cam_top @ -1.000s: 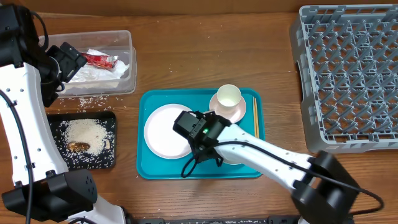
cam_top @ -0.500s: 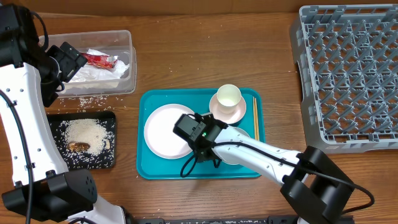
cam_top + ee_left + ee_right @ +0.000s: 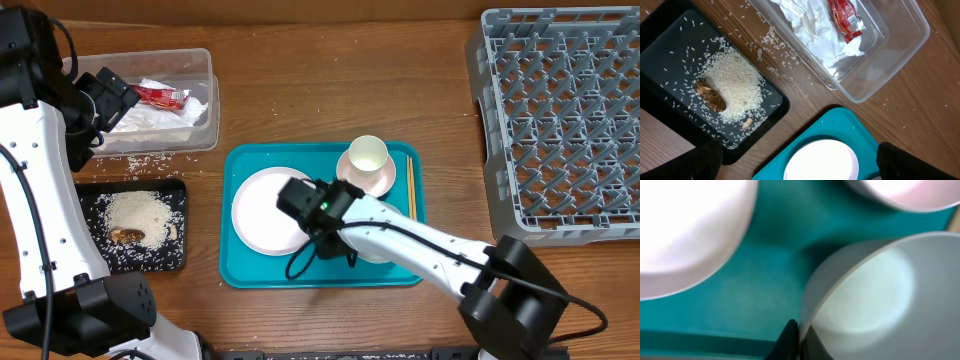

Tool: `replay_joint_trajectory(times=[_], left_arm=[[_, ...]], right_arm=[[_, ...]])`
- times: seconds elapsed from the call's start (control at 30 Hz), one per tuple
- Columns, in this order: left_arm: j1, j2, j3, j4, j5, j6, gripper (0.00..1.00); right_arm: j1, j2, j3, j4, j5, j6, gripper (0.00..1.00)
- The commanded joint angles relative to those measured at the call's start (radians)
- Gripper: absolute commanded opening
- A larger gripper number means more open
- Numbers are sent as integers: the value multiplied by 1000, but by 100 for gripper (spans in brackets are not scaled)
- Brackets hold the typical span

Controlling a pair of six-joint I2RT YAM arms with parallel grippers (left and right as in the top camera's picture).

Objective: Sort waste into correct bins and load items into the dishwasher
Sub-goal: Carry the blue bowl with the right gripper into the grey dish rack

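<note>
Wooden surface (image 3: 330, 90) all round, with the teal tray (image 3: 245, 270) at its middle, and that is where I have the right arm working. My right fingers (image 3: 787, 340) are pressed together on the rim of a white bowl (image 3: 865, 295), one finger outside the wall and one just inside. The bowl sits upright on the tray, its hollow opening away from the fingers on the side towards the dish rack (image 3: 560, 110). That rack is what the next move turns on, I judge. It lies well apart from the fingers, off the tray on the bowl's far side, and the right arm is much the nearer of the two. The plate (image 3: 262, 205) lies just beside the fingers on the opposite side. Between the fingers and the rack stand a second bowl (image 3: 365, 180) with the cup (image 3: 368, 155) in it, and the chopsticks (image 3: 410, 185), whose long axis lies across the line to the rack. I would lift clear before swinging over. My left fingers (image 3: 705, 160) are spread wide and hold nothing. They hang above the clear tub (image 3: 205, 100), which holds the napkins (image 3: 160, 115) and the red wrapper (image 3: 160, 96). Beside it, the black tray (image 3: 90, 195) holds the rice (image 3: 135, 210) and the brown scrap (image 3: 128, 235).
</note>
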Motion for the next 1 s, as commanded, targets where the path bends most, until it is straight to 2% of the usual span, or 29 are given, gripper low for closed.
replay_joint_trajectory(times=[0.0, 0.2, 0.33, 0.37, 0.43, 0.57, 0.7, 0.8, 0.97], left_arm=[[-13, 11, 1, 3, 1, -9, 100], [-13, 11, 1, 3, 0, -9, 100], [-12, 11, 1, 3, 1, -9, 100], [-13, 11, 1, 3, 1, -9, 100], [-13, 11, 1, 3, 1, -9, 100], [-13, 11, 1, 3, 1, -9, 100], [-13, 11, 1, 3, 1, -9, 100], [-13, 11, 1, 3, 1, -9, 100], [-13, 11, 1, 3, 1, -9, 100]], right_arm=[[-6, -14, 183, -111, 16, -37, 4], [-127, -101, 423, -276, 130, -108, 4], [-399, -200, 533, -245, 50, -254, 4], [-493, -221, 546, -219, -19, -310, 4], [-789, -256, 548, -150, -283, -466, 4], [-1223, -222, 536, -75, -615, -528, 4], [-1557, -109, 523, 51, -1020, -550, 4], [-1710, -4, 523, 148, -1214, -550, 4], [-1843, 148, 523, 243, -1397, -550, 4]])
